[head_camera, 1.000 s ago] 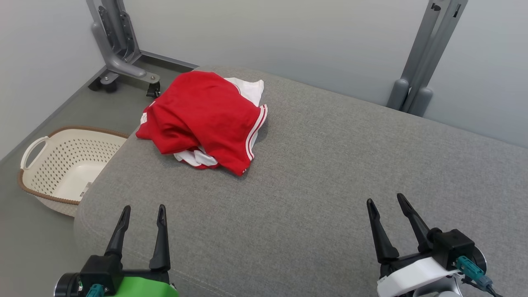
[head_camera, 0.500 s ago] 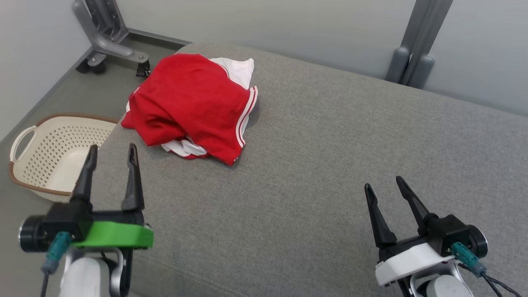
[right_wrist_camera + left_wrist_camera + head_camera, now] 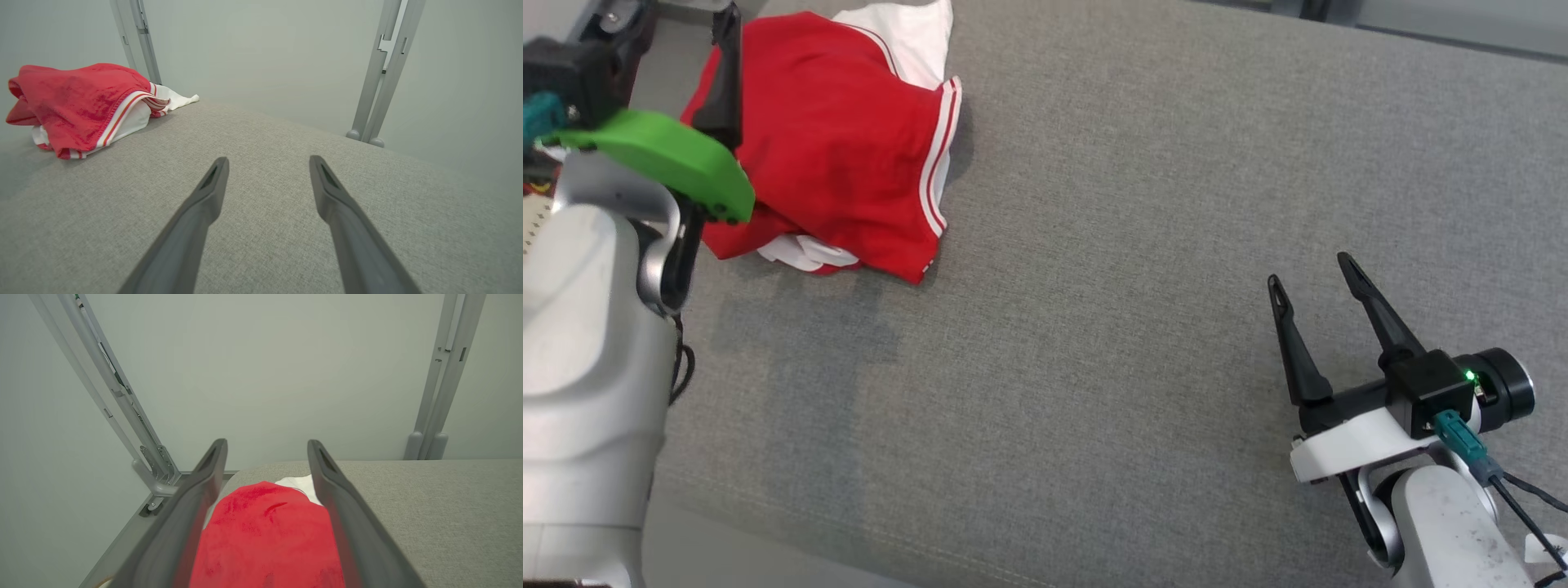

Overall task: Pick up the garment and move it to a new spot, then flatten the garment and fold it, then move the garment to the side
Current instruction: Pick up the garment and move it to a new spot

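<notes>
A crumpled red garment (image 3: 841,139) with white trim lies at the far left of a grey fabric surface (image 3: 1111,245). My left gripper (image 3: 686,20) hovers open above the garment's left part, one dark finger (image 3: 723,73) showing over the red cloth. In the left wrist view the garment (image 3: 265,539) lies below and between the spread fingers of the left gripper (image 3: 266,445), with no contact that I can see. My right gripper (image 3: 1308,271) stands open low over the bare surface at the right, far from the garment. The right wrist view has the garment (image 3: 77,102) at the far left, well beyond the right gripper (image 3: 268,161).
Grey metal stand legs rise against the pale wall behind the surface, one at the far left corner (image 3: 135,416) and one at the far right (image 3: 380,81). The surface's front edge (image 3: 849,523) runs along the bottom of the head view.
The head camera has tilted down, shifting the whole picture. My left arm has risen and reached forward, from the near edge to above the garment's left side. The right gripper has sunk and shifted a little.
</notes>
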### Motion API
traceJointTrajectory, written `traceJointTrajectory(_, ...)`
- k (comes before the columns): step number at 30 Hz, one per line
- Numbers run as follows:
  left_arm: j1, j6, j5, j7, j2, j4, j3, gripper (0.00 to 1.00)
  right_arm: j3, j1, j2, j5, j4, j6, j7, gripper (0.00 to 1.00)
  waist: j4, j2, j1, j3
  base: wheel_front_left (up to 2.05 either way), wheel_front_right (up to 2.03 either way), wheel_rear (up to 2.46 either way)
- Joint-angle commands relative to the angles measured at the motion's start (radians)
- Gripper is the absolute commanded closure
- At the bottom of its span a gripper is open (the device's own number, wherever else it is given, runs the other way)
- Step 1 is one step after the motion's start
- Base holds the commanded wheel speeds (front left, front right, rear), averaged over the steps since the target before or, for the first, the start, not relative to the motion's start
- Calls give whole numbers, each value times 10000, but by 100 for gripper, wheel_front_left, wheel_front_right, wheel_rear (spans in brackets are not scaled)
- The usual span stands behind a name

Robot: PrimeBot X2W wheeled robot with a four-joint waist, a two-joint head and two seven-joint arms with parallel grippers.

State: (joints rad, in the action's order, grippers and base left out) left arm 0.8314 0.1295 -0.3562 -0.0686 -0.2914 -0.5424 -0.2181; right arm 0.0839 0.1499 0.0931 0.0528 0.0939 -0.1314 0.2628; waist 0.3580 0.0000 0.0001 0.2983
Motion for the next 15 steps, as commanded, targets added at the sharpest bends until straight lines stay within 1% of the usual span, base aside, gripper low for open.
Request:
traceJointTrajectory(1, 555, 13, -430, 364, -201, -336, -287, 0, -34, 202, 68, 61, -72, 13, 30, 0, -676, 0, -1, 1107, 0, 0, 0)
traceJointTrajectory(5, 1750, 5, -1723, 1662, -645, -1451, -1006, 0, -20, 548, 62, 170, -169, 13, 31, 0, -993, 0, -1, 1512, 0, 0, 0)
traceJointTrajectory(7, 2108, 5, -2266, 2051, -812, -1909, -1318, 0, -69, 691, 4, 143, -153, 13, 31, 0, -1131, 0, -1, 1692, 0, 0, 0)
traceJointTrajectory(10, 2336, 6, -2622, 2094, -1053, -2642, -1626, 0, -49, 931, -36, 218, -178, 13, 31, 0, -1304, 0, -1, 1963, 0, 0, 0)
traceJointTrajectory(15, 2350, 6, -3136, 1886, -935, -3784, -2087, 0, -172, 1165, -13, 310, -256, 13, 31, 0, -1490, 0, -1, 2381, 0, 0, 0)
